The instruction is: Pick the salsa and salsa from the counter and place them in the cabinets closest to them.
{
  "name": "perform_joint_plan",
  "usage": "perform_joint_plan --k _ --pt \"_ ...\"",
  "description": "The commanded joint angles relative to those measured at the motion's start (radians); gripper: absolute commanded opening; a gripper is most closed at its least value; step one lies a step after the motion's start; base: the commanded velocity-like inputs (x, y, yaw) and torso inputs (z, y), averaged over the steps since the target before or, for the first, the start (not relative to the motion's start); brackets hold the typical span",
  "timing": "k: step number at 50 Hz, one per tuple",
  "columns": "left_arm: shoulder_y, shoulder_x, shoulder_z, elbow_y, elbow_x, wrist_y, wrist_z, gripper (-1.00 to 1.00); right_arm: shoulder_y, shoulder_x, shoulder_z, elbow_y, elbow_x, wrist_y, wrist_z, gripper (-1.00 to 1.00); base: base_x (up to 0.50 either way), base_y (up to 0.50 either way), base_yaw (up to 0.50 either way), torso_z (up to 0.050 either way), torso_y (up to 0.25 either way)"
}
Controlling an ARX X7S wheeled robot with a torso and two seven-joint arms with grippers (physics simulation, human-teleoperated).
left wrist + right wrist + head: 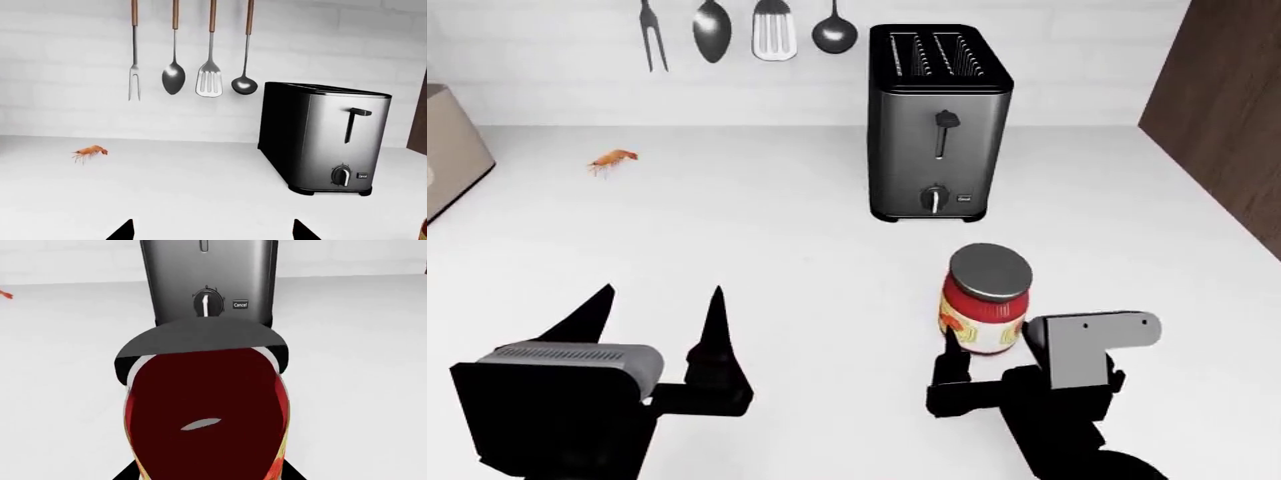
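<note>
One salsa jar (985, 292) with a grey lid and a yellow-and-red label stands upright on the white counter (787, 230), in front of the toaster. My right gripper (988, 345) is open, one finger on each side of the jar's lower part. In the right wrist view the jar's dark red body (207, 410) fills the space between the black fingers. My left gripper (662, 295) is open and empty over bare counter at the near left, well apart from the jar. The left wrist view shows only its two fingertips (127, 230). The cabinets are out of view.
A black and steel toaster (941, 120) stands just behind the jar. Several utensils (741, 30) hang on the back wall. A tiny orange shrimp (614, 160) lies far left. A beige box (447, 150) sits at the left edge, and a brown wooden panel (1214, 110) rises at the right.
</note>
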Motion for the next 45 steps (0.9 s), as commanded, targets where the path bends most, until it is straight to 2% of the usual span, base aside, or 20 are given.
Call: perform_joint_plan --k 1,6,7,20,25,31,33,36,38,39,41,45 --pt "0.007 -0.016 0.007 -0.006 -0.017 0.020 -0.019 1.00 0.075 0.000 -0.033 0.112 -0.016 -0.036 -0.016 1.00 0.00 0.00 0.00 0.000 0.000" --pt "0.010 -0.023 0.009 -0.008 -0.024 0.027 -0.028 1.00 0.089 0.001 -0.041 0.126 -0.015 -0.049 -0.021 1.00 0.00 0.00 0.00 0.000 0.000" --pt "0.011 -0.024 0.011 -0.009 -0.025 0.029 -0.029 1.00 0.087 0.000 -0.040 0.124 -0.016 -0.055 -0.020 -1.00 0.00 0.00 0.00 0.000 0.000" --pt "0.005 -0.039 0.022 -0.016 -0.041 0.038 -0.050 1.00 0.043 0.008 -0.024 0.041 -0.017 -0.114 -0.007 -1.00 0.00 0.00 0.00 0.000 0.000" --pt "0.006 -0.044 0.023 -0.016 -0.047 0.043 -0.058 1.00 0.002 0.014 0.005 -0.060 0.001 -0.123 0.005 -1.00 0.00 0.00 0.00 0.000 0.000" --pt "0.004 -0.052 0.019 -0.016 -0.059 0.039 -0.072 1.00 -0.004 0.022 0.085 -0.304 0.117 0.065 0.065 -1.00 0.00 0.00 0.00 0.000 0.000" --pt "0.003 -0.056 0.012 -0.012 -0.070 0.032 -0.077 1.00 0.037 0.034 0.158 -0.381 0.257 0.177 0.135 -1.00 0.00 0.00 0.00 0.000 0.000" --pt "-0.002 -0.062 0.002 -0.008 -0.091 0.021 -0.085 1.00 0.105 0.247 0.169 -0.382 0.707 0.100 0.539 -1.00 0.00 0.00 0.00 0.000 0.000" --pt "-0.006 -0.066 -0.010 -0.001 -0.111 0.009 -0.091 1.00 0.186 0.393 0.114 -0.382 1.007 0.001 0.750 -1.00 0.00 0.00 0.00 0.000 0.000" --pt "-0.008 -0.068 -0.017 0.003 -0.122 0.004 -0.095 1.00 0.235 0.423 0.116 -0.382 1.129 -0.004 0.819 -1.00 0.00 0.00 0.00 0.000 0.000" --pt "-0.012 -0.073 -0.025 0.006 -0.138 -0.003 -0.101 1.00 0.327 0.389 0.228 -0.382 1.423 0.106 0.985 -1.00 0.00 0.00 0.00 0.000 0.000" --pt "-0.022 -0.081 -0.038 0.006 -0.170 -0.018 -0.113 1.00 0.552 0.474 0.159 -0.381 1.812 0.024 1.287 -1.00 0.00 0.00 0.00 0.000 0.000"
